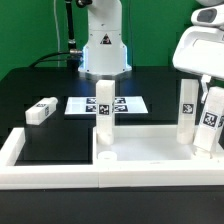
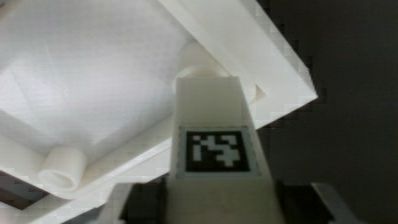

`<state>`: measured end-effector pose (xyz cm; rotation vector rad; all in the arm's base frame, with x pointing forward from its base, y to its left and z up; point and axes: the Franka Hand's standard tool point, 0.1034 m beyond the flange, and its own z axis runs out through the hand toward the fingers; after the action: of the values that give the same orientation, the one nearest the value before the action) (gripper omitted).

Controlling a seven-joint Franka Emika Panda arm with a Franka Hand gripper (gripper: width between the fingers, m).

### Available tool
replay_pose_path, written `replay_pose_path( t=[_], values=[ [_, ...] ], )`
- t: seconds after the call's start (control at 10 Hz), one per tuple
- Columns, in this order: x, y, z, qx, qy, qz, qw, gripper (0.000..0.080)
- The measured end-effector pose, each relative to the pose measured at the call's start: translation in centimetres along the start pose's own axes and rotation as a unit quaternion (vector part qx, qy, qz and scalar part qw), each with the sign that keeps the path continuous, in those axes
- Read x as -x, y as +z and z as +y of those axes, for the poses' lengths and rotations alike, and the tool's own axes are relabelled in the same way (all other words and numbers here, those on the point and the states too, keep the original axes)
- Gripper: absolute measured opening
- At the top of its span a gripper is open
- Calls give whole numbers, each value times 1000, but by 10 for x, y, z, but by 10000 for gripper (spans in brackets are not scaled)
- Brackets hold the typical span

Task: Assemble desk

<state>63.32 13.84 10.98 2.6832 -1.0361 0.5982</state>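
The white desk tabletop (image 1: 150,158) lies at the front of the exterior view, raised edges up. One leg (image 1: 104,108) stands upright at its far left corner and another leg (image 1: 187,108) stands near its far right. My gripper (image 1: 212,88) is at the exterior view's right, shut on a third tagged leg (image 1: 210,122), which it holds slightly tilted over the tabletop's right end. In the wrist view this held leg (image 2: 217,140) sits between my fingers (image 2: 151,200), above a corner of the tabletop (image 2: 89,90). A fourth leg (image 1: 42,111) lies loose at the left.
The marker board (image 1: 80,105) lies flat behind the tabletop, in front of the robot base (image 1: 104,50). Low white fence bars (image 1: 15,150) border the dark table at the exterior view's left and front. A small round peg (image 2: 63,165) shows inside the tabletop.
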Motion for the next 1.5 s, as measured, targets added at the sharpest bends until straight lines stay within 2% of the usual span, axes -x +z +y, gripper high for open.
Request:
replay_pose_path(
  t=[0.6,0.9,1.4,1.5],
  values=[
    [-6,2,2,-11,-41,-1,999,289],
    [-14,5,7,-26,-83,-8,996,289],
    [-28,10,19,-33,-148,-21,988,289],
    [-27,11,19,-31,-140,-22,989,289]
  ],
)
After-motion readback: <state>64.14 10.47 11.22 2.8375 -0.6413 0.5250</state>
